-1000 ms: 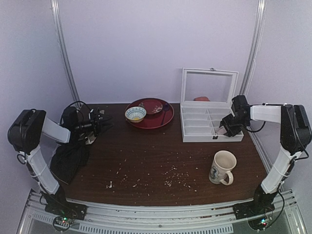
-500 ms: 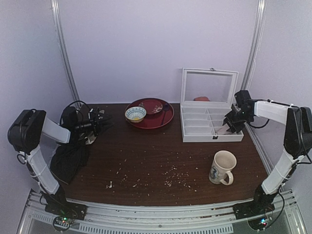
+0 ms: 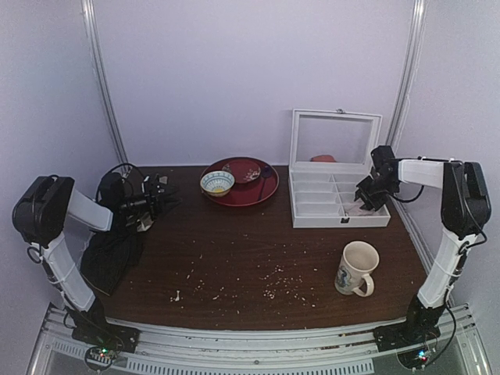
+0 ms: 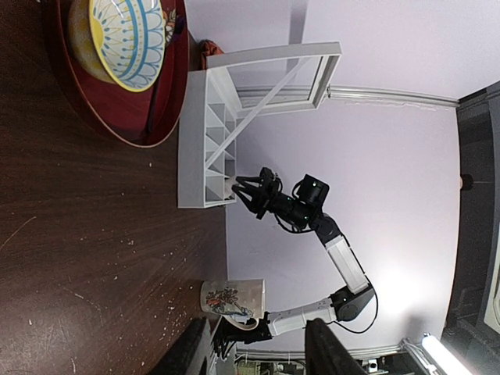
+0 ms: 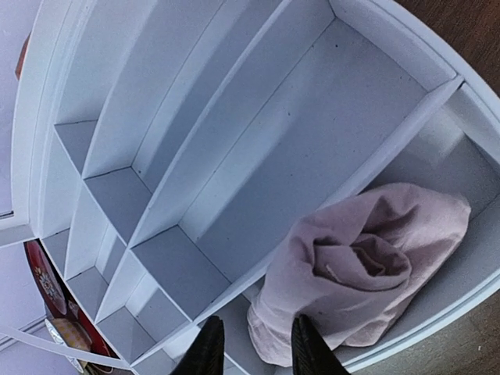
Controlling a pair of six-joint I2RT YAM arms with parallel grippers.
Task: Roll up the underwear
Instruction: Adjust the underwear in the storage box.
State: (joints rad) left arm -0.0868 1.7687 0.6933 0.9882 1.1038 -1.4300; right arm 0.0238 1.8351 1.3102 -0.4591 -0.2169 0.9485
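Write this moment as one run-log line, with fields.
underwear: rolled, in white box compartment | right gripper: above it, grip unclear | left gripper: open, empty

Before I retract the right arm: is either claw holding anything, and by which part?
Left claw holds nothing. Right claw sits at the edge of the rolled underwear in the white box; a grip cannot be told.

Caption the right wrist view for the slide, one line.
Right pincer, jaws apart, at the bundled pale pink underwear lying in an edge compartment of the white divided box.
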